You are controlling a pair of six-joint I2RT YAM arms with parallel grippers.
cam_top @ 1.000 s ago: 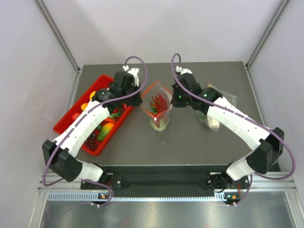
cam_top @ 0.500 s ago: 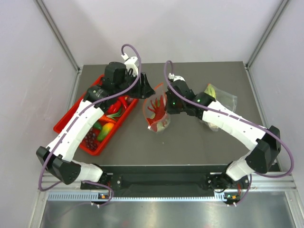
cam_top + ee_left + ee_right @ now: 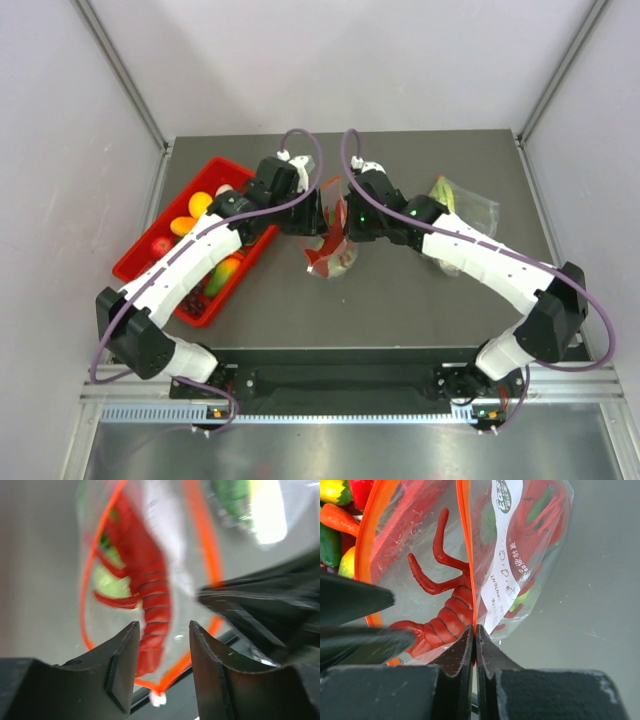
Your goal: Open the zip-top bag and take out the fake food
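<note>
The right gripper [image 3: 475,636] is pinching the bag [image 3: 535,555] by its orange zip edge, fingers clamped together on it; the bag is sitting mid-table [image 3: 450,330]. The left gripper [image 3: 164,632] is hanging at the open mouth, fingers apart, gripping nothing. Catching plastic instead of the red food [image 3: 152,600] could be tugging the bag out of that thin pinch
</note>
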